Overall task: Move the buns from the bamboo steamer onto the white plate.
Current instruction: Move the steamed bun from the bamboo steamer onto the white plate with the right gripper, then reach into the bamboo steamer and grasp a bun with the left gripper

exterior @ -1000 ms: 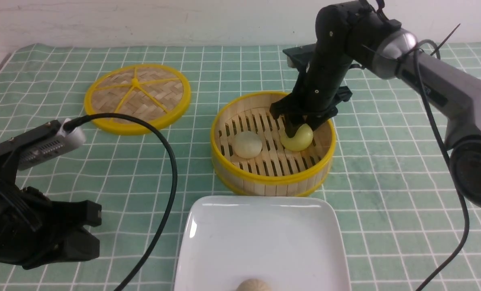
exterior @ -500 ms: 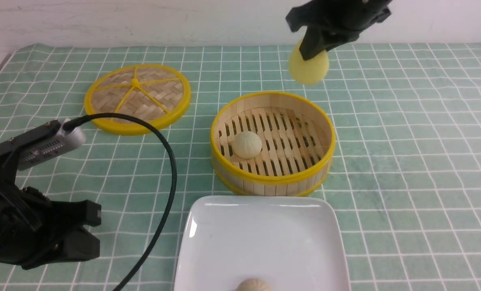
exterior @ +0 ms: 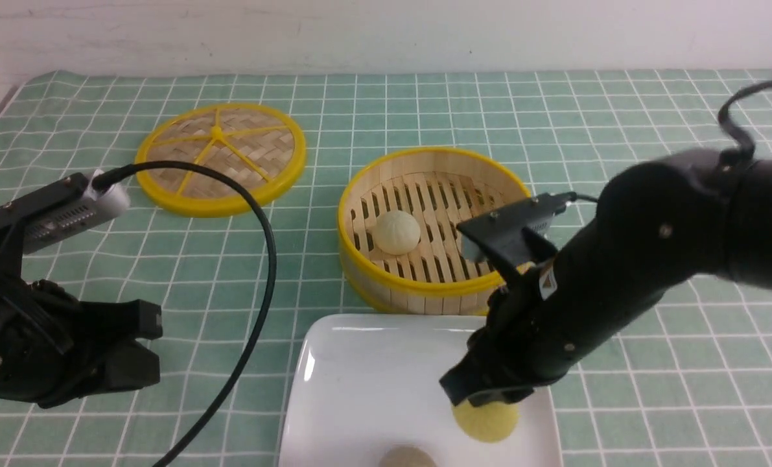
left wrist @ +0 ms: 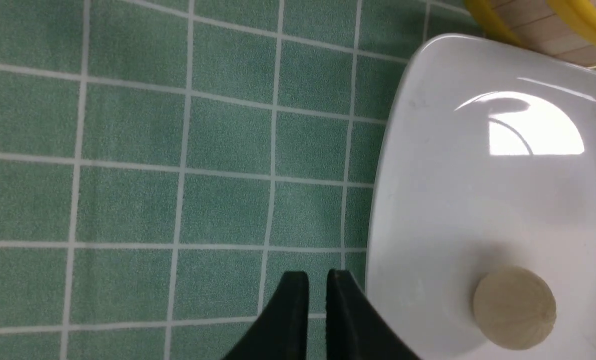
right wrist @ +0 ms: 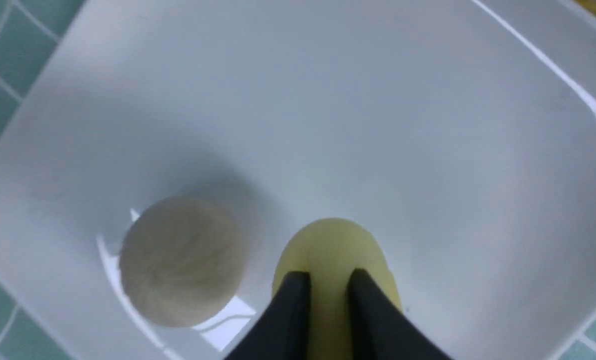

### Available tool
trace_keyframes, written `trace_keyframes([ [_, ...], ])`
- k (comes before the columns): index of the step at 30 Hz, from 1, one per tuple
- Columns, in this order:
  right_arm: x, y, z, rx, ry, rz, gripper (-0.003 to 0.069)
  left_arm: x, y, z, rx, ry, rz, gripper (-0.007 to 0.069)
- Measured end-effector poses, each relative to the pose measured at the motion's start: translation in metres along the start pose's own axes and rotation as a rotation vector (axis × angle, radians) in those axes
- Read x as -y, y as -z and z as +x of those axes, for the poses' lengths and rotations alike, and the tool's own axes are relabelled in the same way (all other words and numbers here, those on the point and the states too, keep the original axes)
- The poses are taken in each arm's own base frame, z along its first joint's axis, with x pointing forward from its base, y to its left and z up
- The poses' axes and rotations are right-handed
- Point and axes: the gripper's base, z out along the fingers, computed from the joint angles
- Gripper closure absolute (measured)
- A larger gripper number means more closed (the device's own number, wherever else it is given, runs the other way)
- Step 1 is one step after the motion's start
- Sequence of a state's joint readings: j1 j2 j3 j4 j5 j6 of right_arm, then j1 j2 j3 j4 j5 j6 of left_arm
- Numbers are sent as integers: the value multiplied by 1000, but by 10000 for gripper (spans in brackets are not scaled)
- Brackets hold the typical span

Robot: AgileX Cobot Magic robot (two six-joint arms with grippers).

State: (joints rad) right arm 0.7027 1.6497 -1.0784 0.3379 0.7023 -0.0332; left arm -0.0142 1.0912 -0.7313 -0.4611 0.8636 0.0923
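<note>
The pale yellow bun (exterior: 486, 421) sits low on the white plate (exterior: 373, 370), near its right side. My right gripper (exterior: 486, 401) is shut on the bun, its black fingers (right wrist: 292, 295) pinching the top of the bun (right wrist: 330, 245). The cream-white bun (exterior: 397, 231) lies in the bamboo steamer (exterior: 424, 290), behind the plate. My left gripper (exterior: 155, 353) hovers over the cloth left of the plate; its fingertips (left wrist: 295, 287) stand almost together with nothing between them.
A browner beige bun (exterior: 406, 458) lies at the plate's near edge (left wrist: 515, 306), close beside the yellow one (right wrist: 182, 260). The woven steamer lid (exterior: 220, 155) lies flat at the back left. A black cable (exterior: 266, 259) loops across the green checked cloth.
My right arm lifted the yellow bun out of the steamer, carried it high, then brought it down onto the plate. The left arm has barely moved.
</note>
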Motion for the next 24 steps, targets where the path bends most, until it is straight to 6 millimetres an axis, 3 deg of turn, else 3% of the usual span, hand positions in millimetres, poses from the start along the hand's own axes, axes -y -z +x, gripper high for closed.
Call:
trace_keyframes([
  [5, 10, -24, -1, -14, 20, 48, 268, 0, 0, 1, -9, 1, 1, 528],
  [8, 14, -14, -9, -48, 44, 71, 164, 0, 0, 2, -28, 1, 3, 524],
  [10, 18, -6, -13, -75, 48, 85, 148, 0, 0, 2, -28, 2, 4, 521],
  [11, 21, 8, -21, -81, 60, 101, 151, 0, 0, 2, -23, 3, 5, 520],
  [15, 29, 56, -30, -103, 66, 143, 268, 0, 0, -1, 4, 3, 3, 520],
  [17, 33, 97, -26, -92, 68, 185, 440, 2, 1, -7, 25, -8, 6, 526],
  [18, 34, 100, -25, -90, 68, 188, 454, 2, 1, -9, 28, -10, 6, 529],
  [19, 36, 126, -19, -47, 69, 220, 582, 6, 3, -16, 27, -19, 17, 557],
  [21, 38, 145, -10, -8, 63, 244, 651, 11, 3, -26, 6, -41, 42, 596],
  [24, 38, 166, 10, 34, 44, 258, 672, 26, 3, -38, -43, -100, 100, 621],
])
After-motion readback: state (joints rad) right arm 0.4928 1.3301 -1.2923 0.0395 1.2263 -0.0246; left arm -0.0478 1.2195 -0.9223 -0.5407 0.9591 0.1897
